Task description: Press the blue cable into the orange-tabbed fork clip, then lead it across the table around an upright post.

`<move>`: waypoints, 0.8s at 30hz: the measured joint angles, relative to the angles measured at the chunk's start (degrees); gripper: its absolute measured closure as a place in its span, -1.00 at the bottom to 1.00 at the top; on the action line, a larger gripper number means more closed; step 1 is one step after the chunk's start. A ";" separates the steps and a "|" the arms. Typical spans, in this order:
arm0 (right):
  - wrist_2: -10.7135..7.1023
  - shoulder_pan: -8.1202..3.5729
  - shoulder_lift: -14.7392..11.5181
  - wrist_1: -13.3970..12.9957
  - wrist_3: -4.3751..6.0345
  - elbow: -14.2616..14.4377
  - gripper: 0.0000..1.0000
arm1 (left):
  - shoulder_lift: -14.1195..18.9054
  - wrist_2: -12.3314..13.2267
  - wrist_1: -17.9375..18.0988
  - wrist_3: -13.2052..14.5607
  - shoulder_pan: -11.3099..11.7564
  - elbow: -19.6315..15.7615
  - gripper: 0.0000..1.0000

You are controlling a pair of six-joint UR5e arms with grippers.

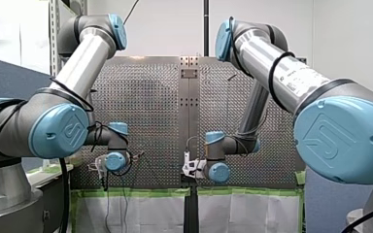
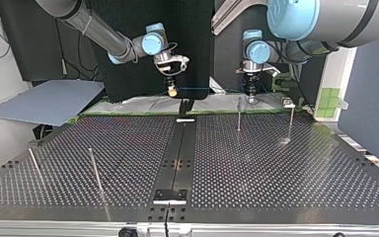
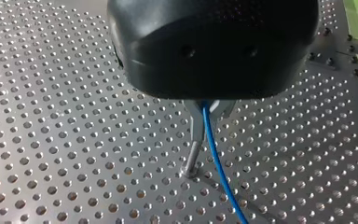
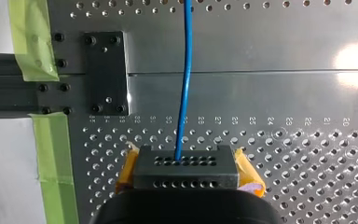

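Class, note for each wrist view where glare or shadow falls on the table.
Right wrist view: bright glare spot on the table, away from the blue cable. Left wrist view: the post casts a dark streak across the holes.

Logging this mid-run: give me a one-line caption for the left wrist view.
My left gripper, shut on the blue cable, hangs close beside an upright post on the perforated table.

Pale wall (image 1: 165, 24) rises beyond the perforated table (image 1: 145, 97) in the front view; the top view shows a black panel (image 2: 128, 19) behind, grey sheet (image 2: 49, 101) at left, blue partition (image 2: 370, 74) at right.
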 joint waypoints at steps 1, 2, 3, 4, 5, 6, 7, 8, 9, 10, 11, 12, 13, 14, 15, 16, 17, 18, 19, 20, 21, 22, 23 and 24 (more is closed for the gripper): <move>-0.01 0.00 0.02 0.03 0.00 -0.12 1.00 | 0.00 0.03 0.00 -0.02 0.07 0.01 1.00; -0.02 -0.01 0.04 0.07 0.00 -0.30 1.00 | -0.01 0.07 0.00 -0.06 0.20 0.06 1.00; -0.04 -0.01 0.04 0.10 0.00 -0.44 1.00 | -0.02 0.13 0.00 -0.08 0.30 0.11 1.00; -0.05 -0.02 0.05 0.13 -0.01 -0.58 1.00 | -0.04 0.19 0.00 -0.13 0.40 0.16 1.00; -0.06 -0.07 0.06 0.18 -0.03 -0.75 1.00 | -0.06 0.24 0.00 -0.27 0.54 0.22 1.00; -0.06 -0.10 0.06 0.21 -0.04 -0.86 1.00 | -0.06 0.27 0.00 -0.42 0.64 0.24 1.00; -0.07 -0.15 0.06 0.24 -0.05 -0.97 1.00 | -0.07 0.31 0.00 -0.59 0.73 0.26 1.00; -0.07 -0.22 0.06 0.30 -0.06 -1.07 1.00 | -0.08 0.40 0.00 -0.80 0.84 0.28 1.00; -0.07 -0.29 0.06 0.34 -0.06 -1.13 1.00 | -0.08 0.51 0.00 -0.94 0.93 0.29 1.00; -0.07 -0.38 0.08 0.37 -0.07 -1.16 1.00 | -0.09 0.63 0.00 -1.06 1.04 0.32 1.00; -0.07 -0.51 0.10 0.39 -0.08 -1.19 1.00 | -0.09 0.79 0.00 -1.23 1.18 0.37 1.00; -0.07 -0.60 0.11 0.37 -0.08 -1.21 1.00 | -0.09 0.90 0.00 -1.36 1.27 0.41 1.00; -0.07 -0.68 0.12 0.35 -0.08 -1.22 1.00 | -0.09 1.02 0.00 -1.48 1.37 0.44 1.00; -0.07 -0.77 0.14 0.32 -0.08 -1.22 1.00 | -0.10 1.21 0.00 -1.67 1.49 0.49 1.00; -0.07 -0.84 0.17 0.30 -0.07 -1.25 1.00 | -0.10 1.38 0.00 -1.84 1.58 0.52 1.00; -0.10 -0.90 0.19 0.30 -0.07 -1.27 1.00 | -0.12 1.58 0.00 -2.03 1.66 0.57 1.00; -0.14 -0.98 0.21 0.30 -0.07 -1.32 1.00 | -0.13 1.89 0.00 -2.26 1.73 0.67 1.00; -0.17 -1.04 0.22 0.29 -0.07 -1.33 1.00 | -0.13 2.11 -0.01 -2.41 1.77 0.78 1.00; -0.19 -1.11 0.23 0.29 -0.07 -1.35 1.00 | -0.13 2.29 -0.03 -2.56 1.79 0.89 1.00; -0.22 -1.19 0.25 0.28 -0.07 -1.37 1.00 | -0.12 2.47 -0.08 -2.79 1.81 1.03 1.00; -0.23 -1.25 0.28 0.28 -0.07 -1.36 1.00 | -0.11 2.58 -0.10 -3.00 1.84 1.14 1.00; -0.23 -1.29 0.30 0.27 -0.08 -1.37 1.00 | -0.12 2.67 -0.12 -3.22 1.86 1.23 1.00; -0.24 -1.35 0.34 0.25 -0.08 -1.37 1.00 | -0.12 2.76 -0.14 -3.44 1.90 1.31 1.00; -0.25 -1.40 0.36 0.24 -0.08 -1.37 1.00 | -0.12 2.80 -0.17 -3.57 1.94 1.35 1.00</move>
